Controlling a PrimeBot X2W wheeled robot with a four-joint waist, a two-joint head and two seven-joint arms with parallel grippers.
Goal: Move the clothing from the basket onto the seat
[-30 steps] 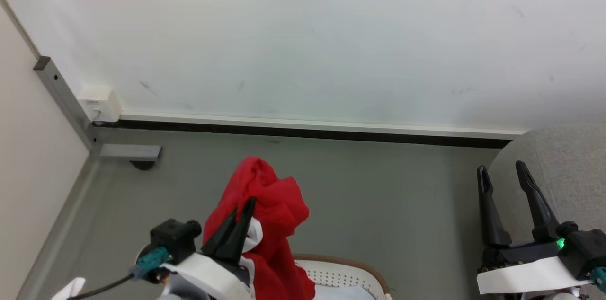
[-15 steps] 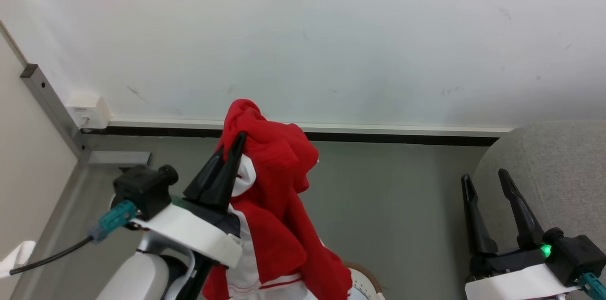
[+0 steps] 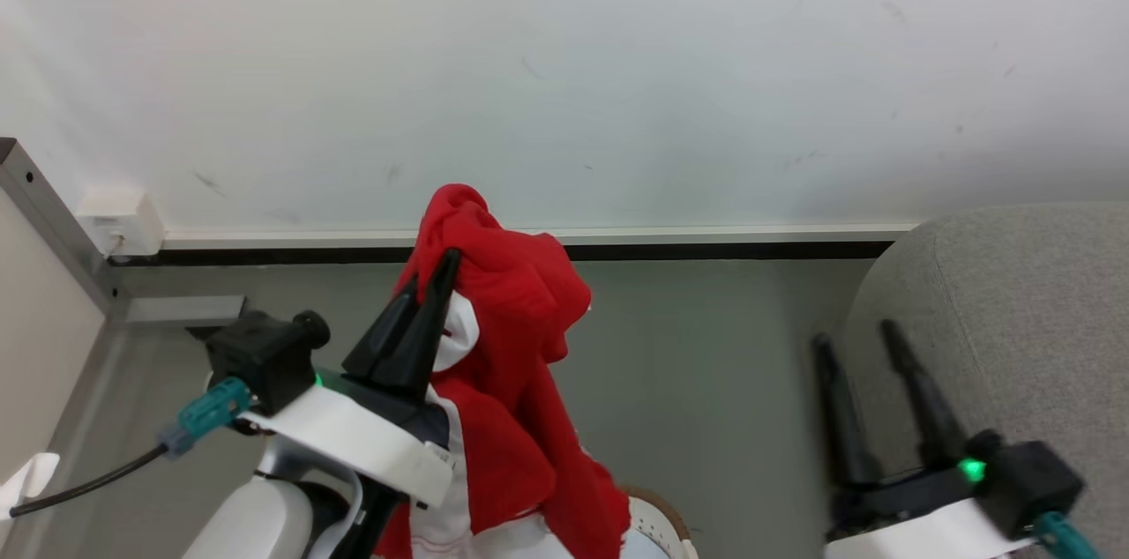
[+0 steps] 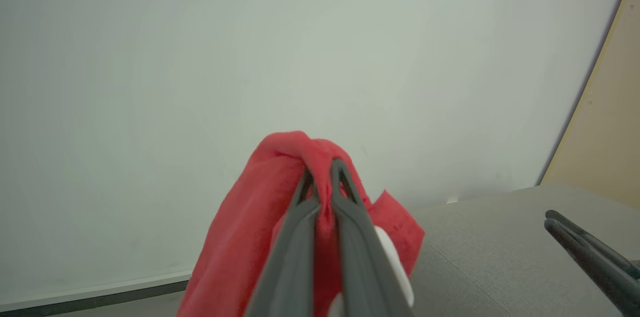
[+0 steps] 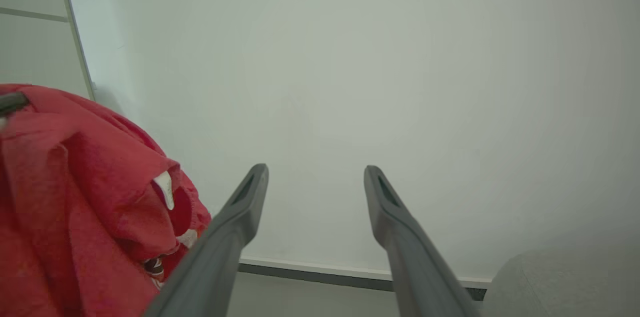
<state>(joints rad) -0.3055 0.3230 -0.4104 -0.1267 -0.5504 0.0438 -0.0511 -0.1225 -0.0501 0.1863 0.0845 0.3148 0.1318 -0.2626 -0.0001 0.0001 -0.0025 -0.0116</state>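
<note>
Left claw (image 3: 432, 270) raised, fingers pinched together; right claw (image 3: 856, 332) lower, fingers apart

Place: you face a bare indoor room with home furnishings | scuffed plain white wall (image 3: 617, 56), smooth grey floor (image 3: 706, 383), white skirting board (image 3: 706, 234) | large light grey woven-fabric upholstered seat (image 3: 1014, 303) | white perforated plastic laundry basket with brown rim (image 3: 663, 506)

No text, label, brand name, number or sign is legible in any view.
</note>
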